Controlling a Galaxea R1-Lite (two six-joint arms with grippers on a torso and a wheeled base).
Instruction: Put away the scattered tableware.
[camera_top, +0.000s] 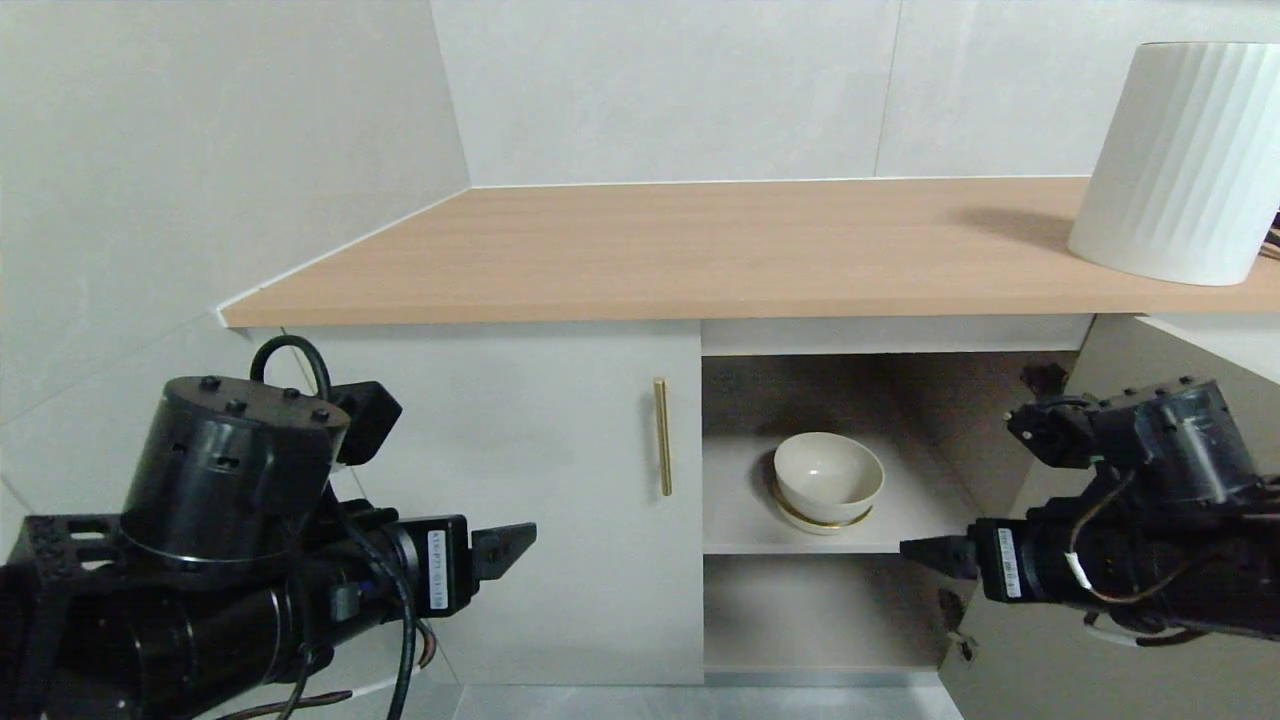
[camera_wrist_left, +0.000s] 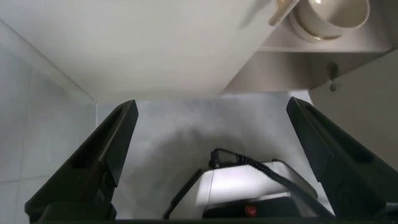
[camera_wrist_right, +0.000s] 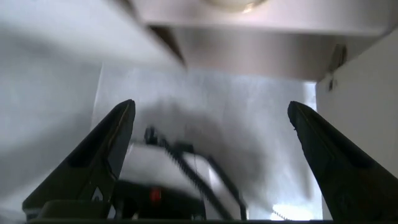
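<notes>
A cream bowl (camera_top: 828, 476) sits on a gold-rimmed plate (camera_top: 822, 520) on the upper shelf (camera_top: 740, 510) of the open cabinet half. My left gripper (camera_top: 505, 552) hangs low in front of the closed left door (camera_top: 520, 480), open and holding nothing. My right gripper (camera_top: 925, 553) hovers at the shelf's front right corner, level with its front edge, also open with nothing in it. In the left wrist view the left gripper (camera_wrist_left: 211, 109) has its fingers spread wide, with the bowl (camera_wrist_left: 329, 15) farther off. The right wrist view shows the right gripper (camera_wrist_right: 211, 107) spread wide below the bowl's edge (camera_wrist_right: 233, 5).
A wooden countertop (camera_top: 700, 250) tops the cabinet, with a white ribbed cylinder (camera_top: 1180, 160) at its right end. The closed door has a gold bar handle (camera_top: 661, 436). The right door (camera_top: 1020, 660) stands swung open beside my right arm. A lower compartment (camera_top: 820, 610) lies under the shelf.
</notes>
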